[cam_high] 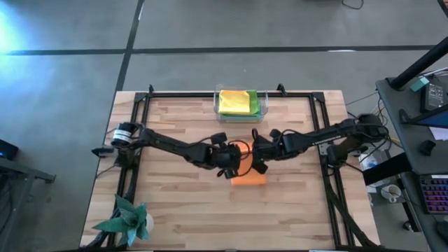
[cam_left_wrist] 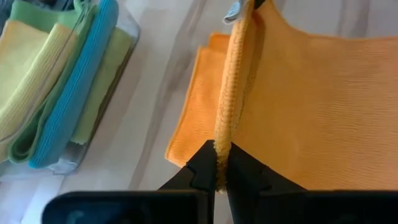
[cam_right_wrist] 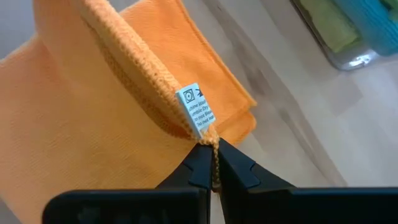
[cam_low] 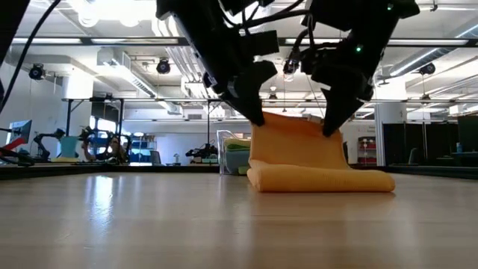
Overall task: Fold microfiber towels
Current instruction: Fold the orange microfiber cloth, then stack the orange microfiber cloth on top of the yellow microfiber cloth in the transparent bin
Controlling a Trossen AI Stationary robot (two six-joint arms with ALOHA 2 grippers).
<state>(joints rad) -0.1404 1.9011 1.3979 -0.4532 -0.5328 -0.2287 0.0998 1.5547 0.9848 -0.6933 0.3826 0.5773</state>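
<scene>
Orange towel (cam_low: 314, 161) near stacked towels (cam_low: 237, 155)

Overhead, table-level, two wrist close-ups share orange towel (cam_high: 248, 176).

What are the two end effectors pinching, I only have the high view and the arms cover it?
Observer: Each is shut on a corner of the orange towel; the left end effector grips its hem edge.
Operator: And the right one?
Observer: The right end effector pinches the corner just below the white care label.
Operator: Is the towel lifted?
Observer: Partly; the low view shows its upper part raised while a folded lower part rests on the table.
</scene>
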